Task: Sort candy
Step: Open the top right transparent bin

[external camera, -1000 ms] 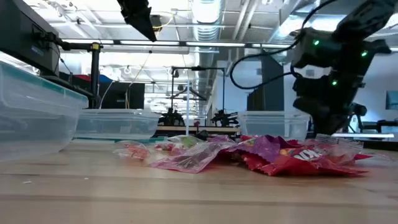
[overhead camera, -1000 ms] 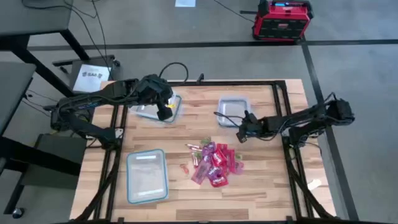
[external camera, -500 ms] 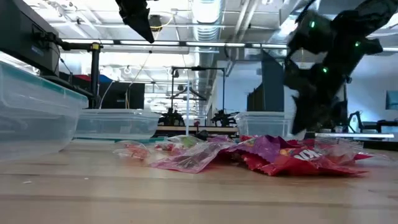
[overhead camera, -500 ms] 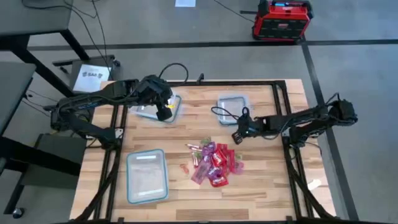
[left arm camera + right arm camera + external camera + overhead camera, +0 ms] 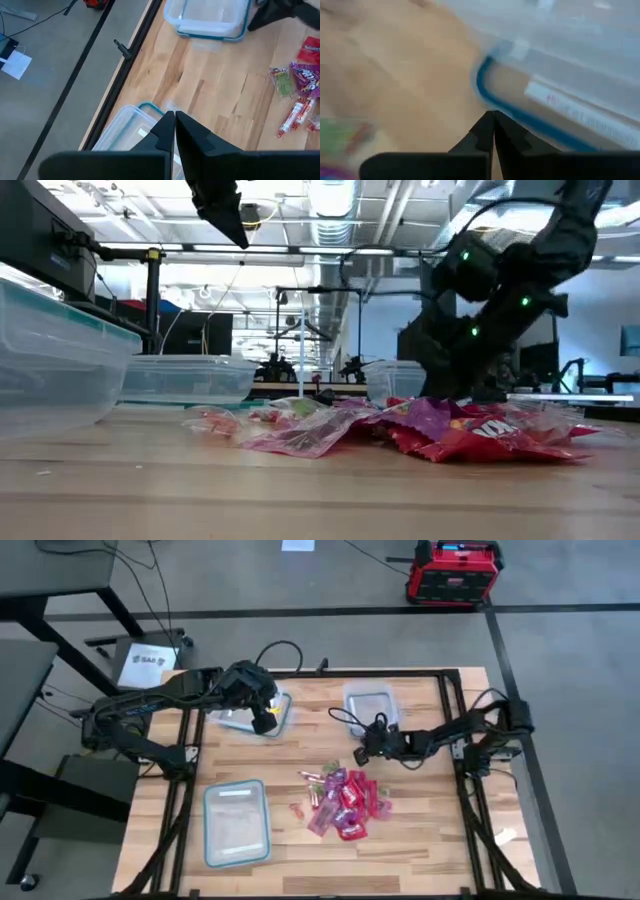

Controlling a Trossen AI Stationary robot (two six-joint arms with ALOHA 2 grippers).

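Note:
The candy [image 5: 345,802], a pile of shiny red and pink packets, lies on the wooden table near the middle; it also shows in the low view [image 5: 440,428]. My right gripper [image 5: 363,752] is shut, just beyond the pile's far edge and at the near left corner of the far right clear container [image 5: 370,692]. My left gripper [image 5: 266,723] is shut with nothing in it and hangs above the far left clear container [image 5: 286,710], seen below its fingertips [image 5: 125,127]. My right gripper has its shut fingertips against the blue rim [image 5: 485,107] of the far right container, near a corner on its near side. The fingers slant steeply down from the table's right side. The container stands flat on the table.
A third clear container [image 5: 208,825] stands at the near left. A few single sweets [image 5: 296,810] lie between it and the pile. Black frame rails [image 5: 470,830] run along the table's edges. Bare wood lies near the front edge.
My right gripper has swept toward the table's left edge, along the near side of the far right container, staying shut. That container has slid a little toward the far left. The candy pile and my left arm have kept still.

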